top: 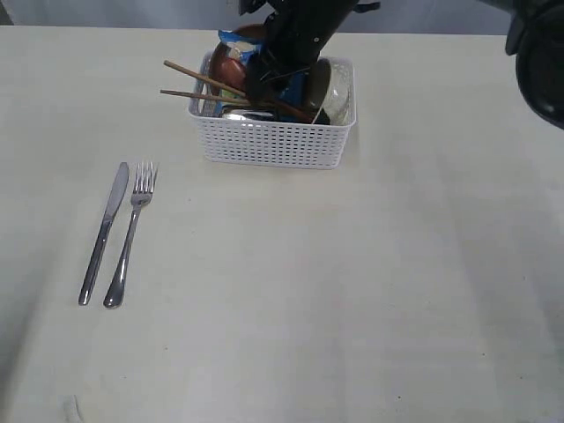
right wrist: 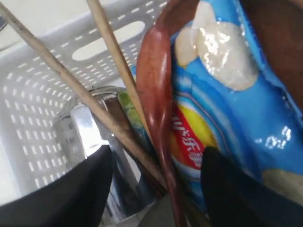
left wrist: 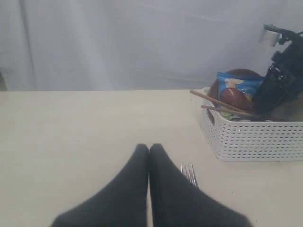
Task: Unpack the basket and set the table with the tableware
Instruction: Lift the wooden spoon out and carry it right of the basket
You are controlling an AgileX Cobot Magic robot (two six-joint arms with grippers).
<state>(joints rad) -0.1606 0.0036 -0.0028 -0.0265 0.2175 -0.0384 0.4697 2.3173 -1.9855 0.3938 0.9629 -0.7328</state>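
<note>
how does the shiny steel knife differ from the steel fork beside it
The steel knife ends in a flat blade; the steel fork ends in tines. In the exterior view the knife lies left of the fork, farther from the white perforated basket. Both are shiny, lie flat, side by side.

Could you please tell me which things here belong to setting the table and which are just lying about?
For the job: basket, knife, fork, chopsticks, spoon, cup, bowl, plate, table.
Just lying about: chip bag, inside the basket.
</note>
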